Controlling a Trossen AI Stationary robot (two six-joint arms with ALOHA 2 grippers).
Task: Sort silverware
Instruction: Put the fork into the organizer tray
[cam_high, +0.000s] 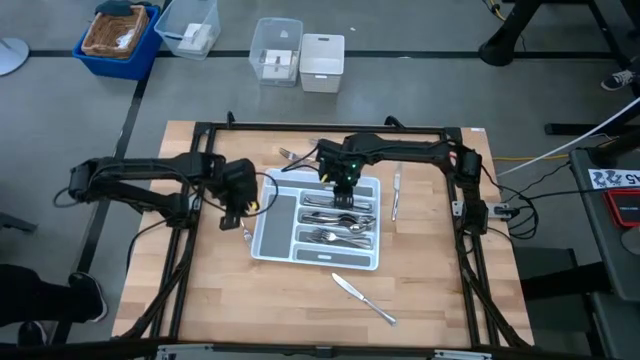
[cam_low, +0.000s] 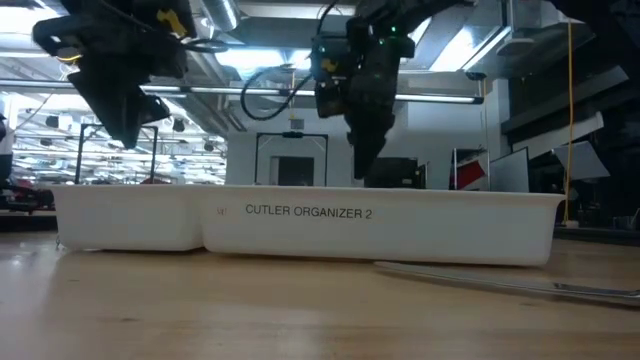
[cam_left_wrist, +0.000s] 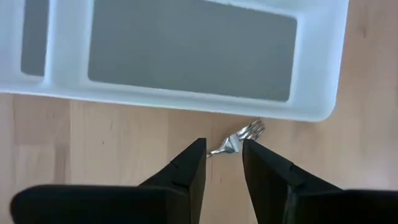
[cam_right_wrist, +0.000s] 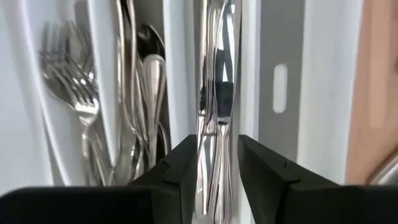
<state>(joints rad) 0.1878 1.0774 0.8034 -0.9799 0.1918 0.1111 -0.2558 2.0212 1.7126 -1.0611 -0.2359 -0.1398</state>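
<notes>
The white tray (cam_high: 262, 245) with grey compartments lies at the table's middle. It holds forks (cam_right_wrist: 74, 99), spoons (cam_right_wrist: 146, 81) and knives (cam_right_wrist: 214, 118). My right gripper (cam_right_wrist: 216, 152) hangs open above the knife slot, pointing down, clear of the tray (cam_low: 300, 225) in the low view. My left gripper (cam_left_wrist: 224, 158) stands open above the table, just left of the tray's near left corner (cam_left_wrist: 323, 106). A small silver fork (cam_left_wrist: 239, 142) lies flat on the wood below the gap between its fingers, untouched.
A table knife (cam_high: 363, 298) lies on the wood near the front edge. Another silver piece (cam_high: 396, 195) lies right of the tray, and more silverware (cam_high: 290, 155) lies behind its far left corner. Plastic bins (cam_high: 300, 55) stand on the floor beyond the far edge.
</notes>
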